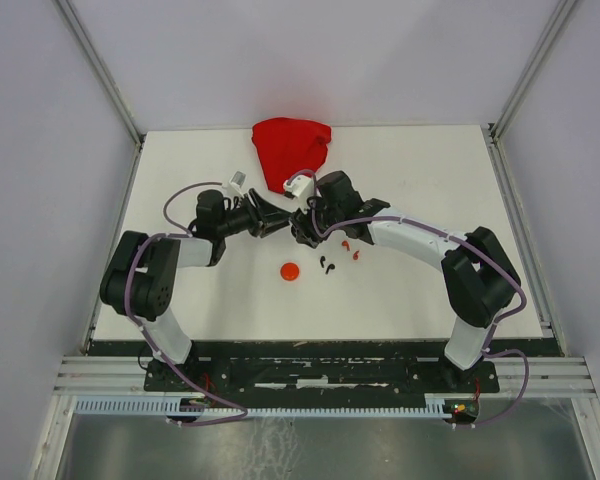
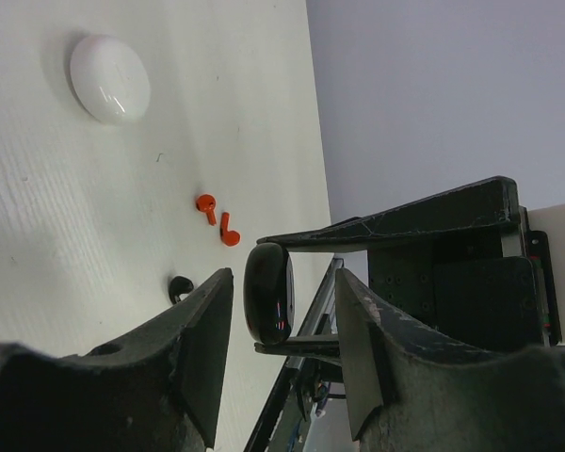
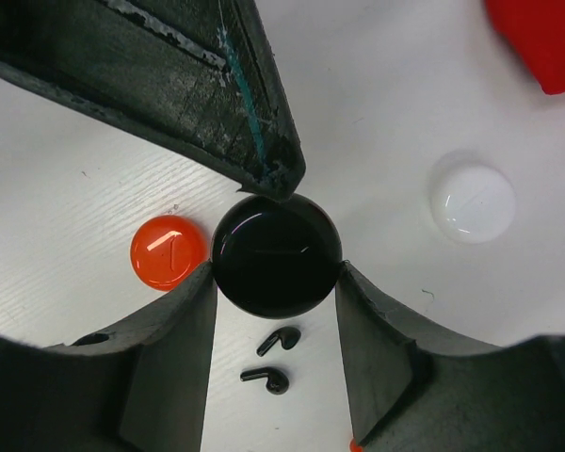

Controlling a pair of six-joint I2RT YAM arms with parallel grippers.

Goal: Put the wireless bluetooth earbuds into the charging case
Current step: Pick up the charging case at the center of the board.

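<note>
My right gripper (image 3: 276,268) is shut on a round black charging case (image 3: 276,254) and holds it above the table. In the left wrist view the case (image 2: 268,292) stands edge-on between the fingers of my open left gripper (image 2: 284,282), with a gap on each side. Two black earbuds (image 3: 279,339) lie under the case. Two red earbuds (image 2: 217,218) lie nearby and also show in the top view (image 1: 350,248). A red case (image 3: 168,251) and a white case (image 3: 471,202) lie closed on the table. White earbuds are out of view.
A red cloth (image 1: 292,148) lies at the table's far edge, behind the grippers. Both arms meet at the table's middle (image 1: 290,222). Grey walls stand on the left, right and back.
</note>
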